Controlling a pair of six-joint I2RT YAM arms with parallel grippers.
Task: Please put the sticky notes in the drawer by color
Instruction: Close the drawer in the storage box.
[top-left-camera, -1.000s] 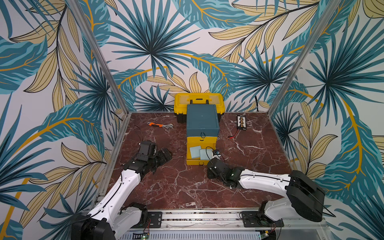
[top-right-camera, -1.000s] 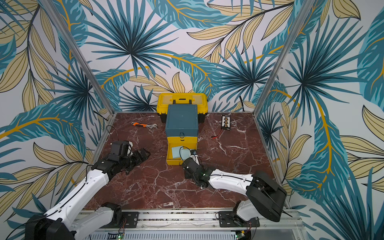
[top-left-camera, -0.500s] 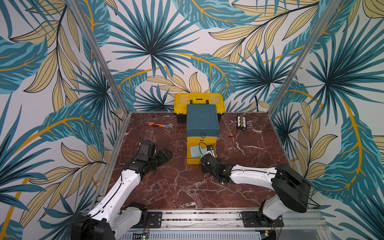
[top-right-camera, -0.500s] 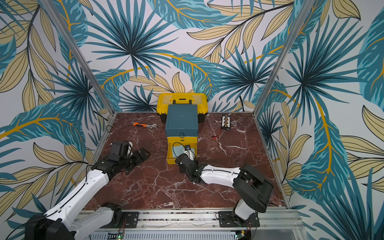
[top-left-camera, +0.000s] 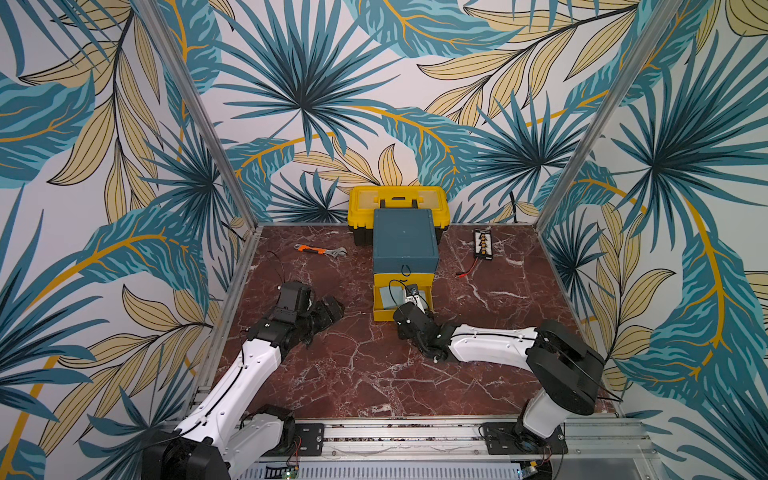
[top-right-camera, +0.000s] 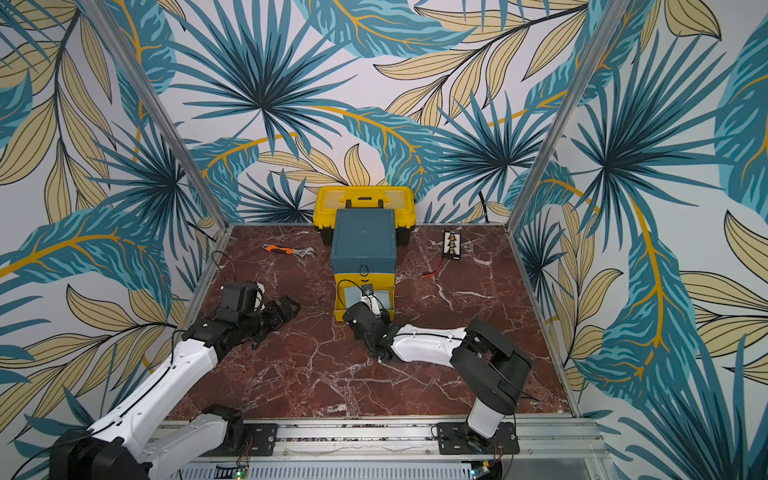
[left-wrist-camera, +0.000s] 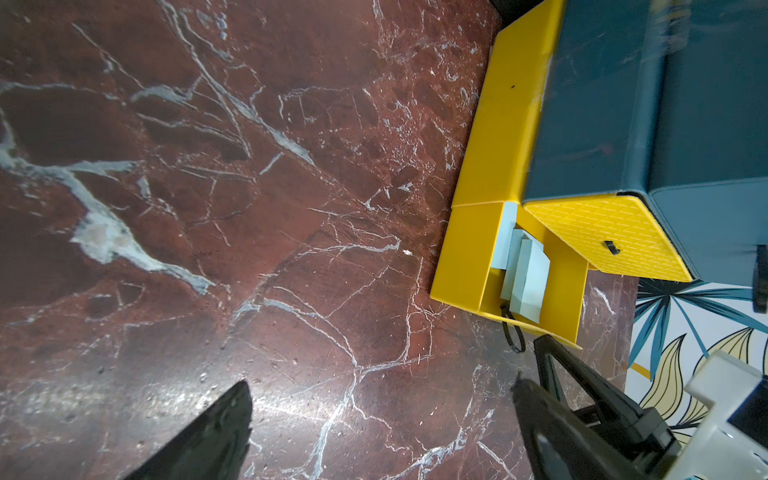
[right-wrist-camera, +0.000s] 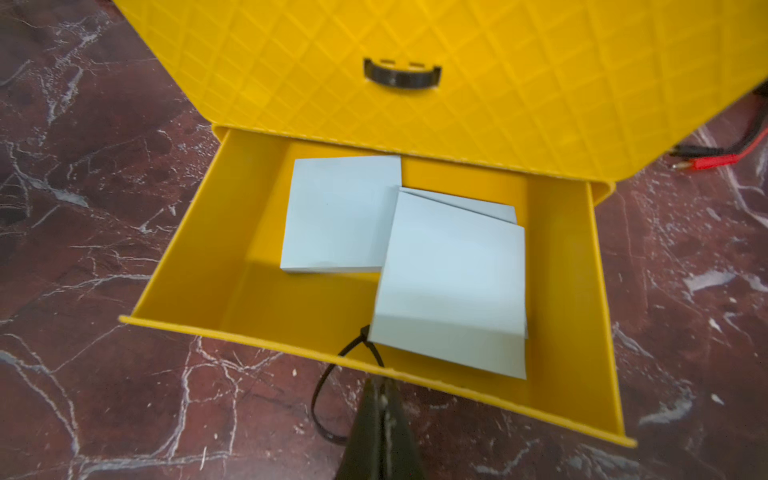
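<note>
On marble (top-left-camera: 353, 365), right tool (right-wrist-camera: 380, 384), pressed together, now closer to drawer (right-wrist-camera: 257, 328) front; left tool (left-wrist-camera: 382, 382) spread.

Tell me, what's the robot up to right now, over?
Left end effector open, away from the drawer. Right end effector shut at front of open bottom drawer, beside cord pull. Three blue sticky notes inside; one tilted against front wall.

Leaf-patterned wallpaper walls (top-left-camera: 374, 83) in teal and beige enclose a red-brown veined marble tabletop (top-left-camera: 353, 365).

No legible text or numbers anywhere; black board (top-left-camera: 482, 244) on the table bears yellow marks (too small to read).
</note>
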